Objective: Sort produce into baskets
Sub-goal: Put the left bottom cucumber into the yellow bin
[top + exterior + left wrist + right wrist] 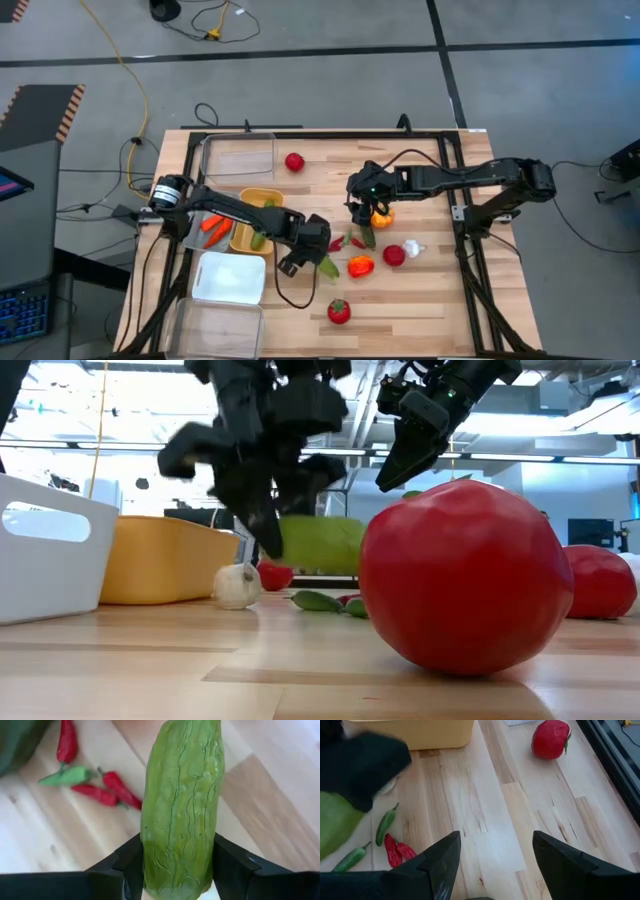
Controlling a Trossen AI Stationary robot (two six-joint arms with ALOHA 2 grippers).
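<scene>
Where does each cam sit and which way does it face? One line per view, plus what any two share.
High: above the table, looking straight down; both arms show, left gripper on a green cucumber, right gripper open.
Low: at tabletop height, looking level across; a red tomato fills the front, both grippers hang from above.
Left wrist: looks past its own fingers, which flank the cucumber.
Right wrist: looks down past its own open fingers at bare wood.
Shared: both wrist views catch the red chillies.

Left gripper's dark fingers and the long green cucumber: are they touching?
Touching. In the left wrist view both dark fingers press against the sides of the long green cucumber, with no gap showing on either side.
</scene>
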